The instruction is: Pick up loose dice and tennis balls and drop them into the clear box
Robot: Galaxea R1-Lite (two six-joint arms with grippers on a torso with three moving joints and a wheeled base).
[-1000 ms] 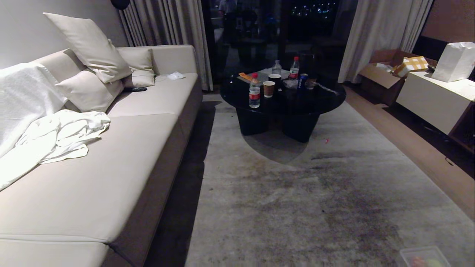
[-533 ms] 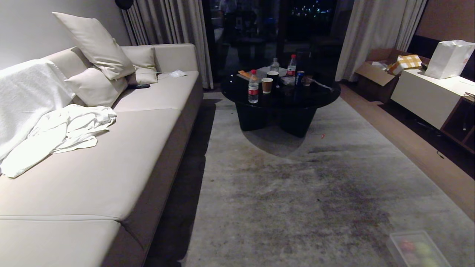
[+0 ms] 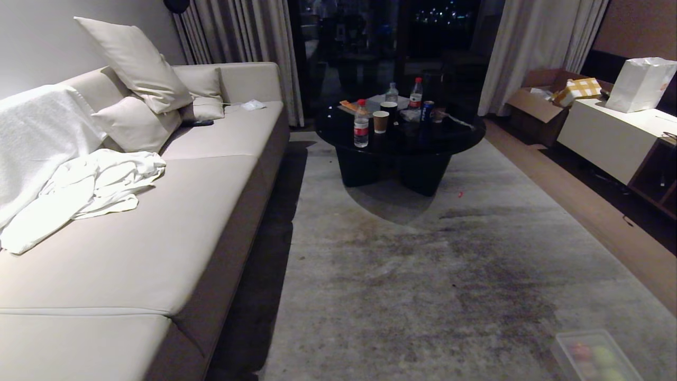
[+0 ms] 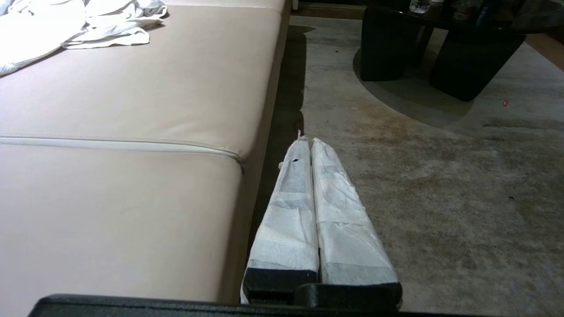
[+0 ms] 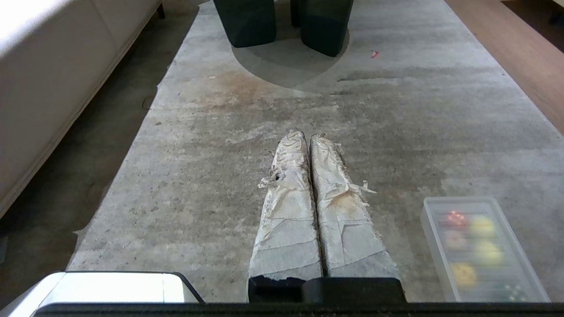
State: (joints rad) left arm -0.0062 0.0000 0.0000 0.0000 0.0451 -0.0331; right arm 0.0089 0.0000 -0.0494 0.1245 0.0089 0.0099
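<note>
Dice [image 5: 456, 219] and balls [image 5: 481, 226] lie in box [image 5: 430, 220]; rug [image 5: 264, 176] shows none loose. Both tools [image 4: 307, 141] [image 5: 306, 136] together, empty. Likely finished.

The left gripper [image 4: 311, 140] has two long, tapering fingers wrapped in clean white padded tape, set in a black base block with a black housing edge behind it. The right gripper [image 5: 308, 134] is built the same way, but its wrapping is greyer, creased and frayed, with loose shreds and a rust-coloured stain. Behind its jaws sits a white rounded body panel [image 5: 110, 286].
</note>
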